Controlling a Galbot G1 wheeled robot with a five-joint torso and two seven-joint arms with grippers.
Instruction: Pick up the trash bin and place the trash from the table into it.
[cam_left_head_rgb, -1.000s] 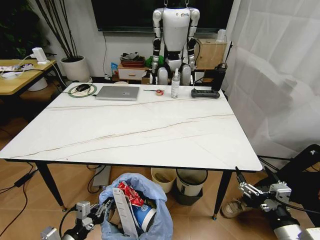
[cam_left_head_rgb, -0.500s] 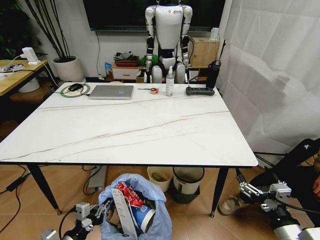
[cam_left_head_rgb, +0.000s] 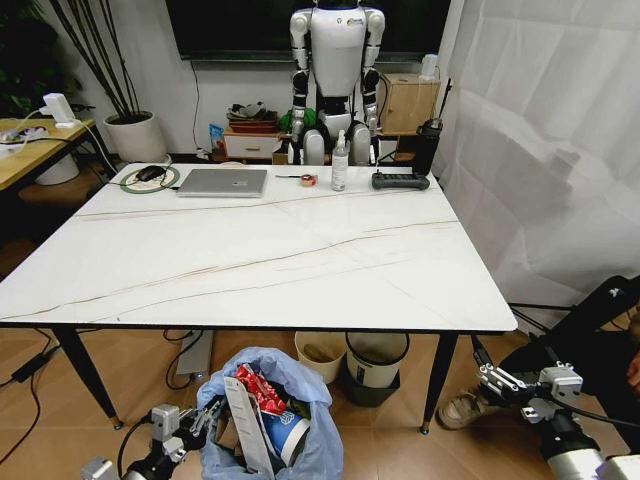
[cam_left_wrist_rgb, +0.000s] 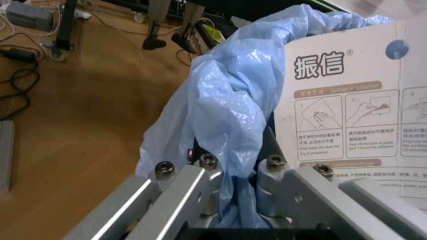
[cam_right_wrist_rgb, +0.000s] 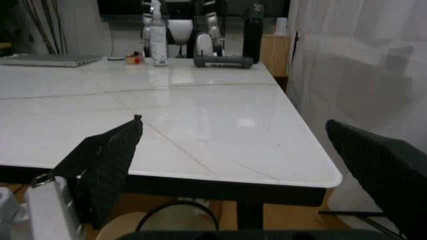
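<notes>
The table (cam_left_head_rgb: 250, 250) is a white marble-look top on a wooden floor, with a white curtain beside it. A laptop (cam_left_head_rgb: 222, 183) and a spray bottle (cam_left_head_rgb: 340, 163) stand at its far edge. Below its near edge, the left gripper (cam_left_head_rgb: 203, 421) is closed on the bag rim of the trash bin (cam_left_head_rgb: 320, 440), which holds the trash (cam_left_head_rgb: 262, 390). The right gripper (cam_left_head_rgb: 497, 380) hangs spread wide, holding nothing. Since half a second ago, nothing has moved.

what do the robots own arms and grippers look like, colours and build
The left gripper has black fingers on flat silver linkage bars with hex bolt heads at the joints, on a grey wrist block with thin black cables. The right gripper has the same silver linkage, and its fingers carry black textured pads. Its wrist is a silver cylinder with black cable, the arm behind it black.
</notes>
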